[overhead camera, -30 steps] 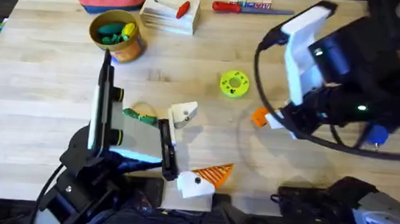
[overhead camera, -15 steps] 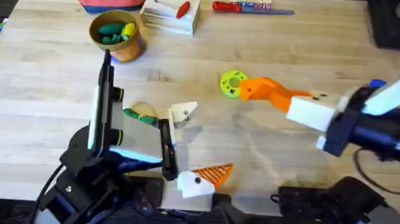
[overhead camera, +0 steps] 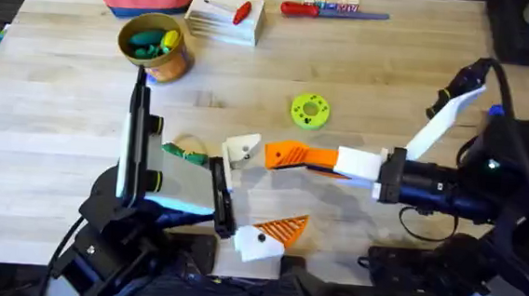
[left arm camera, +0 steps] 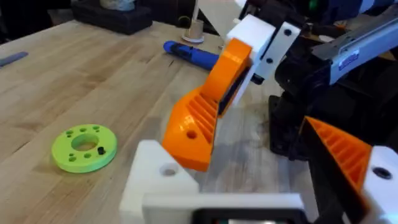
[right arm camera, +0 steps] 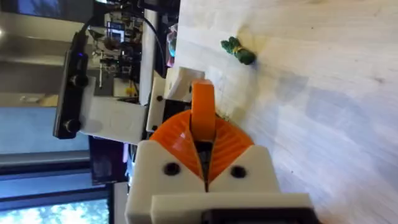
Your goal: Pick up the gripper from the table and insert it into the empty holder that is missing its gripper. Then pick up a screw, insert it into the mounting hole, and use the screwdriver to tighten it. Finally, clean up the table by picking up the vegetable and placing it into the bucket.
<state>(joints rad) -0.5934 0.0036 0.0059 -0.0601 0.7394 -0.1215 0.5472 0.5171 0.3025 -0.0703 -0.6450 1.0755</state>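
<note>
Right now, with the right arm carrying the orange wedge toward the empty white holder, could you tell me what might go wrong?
The orange wedge, pinched in the right gripper, reaches the white holder at a slant in the left wrist view, so it may jam rather than seat.

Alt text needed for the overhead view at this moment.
The right gripper, shut on the orange gripper, reaches across the table to the empty white holder on the left arm. A green disc lies behind it.
</note>
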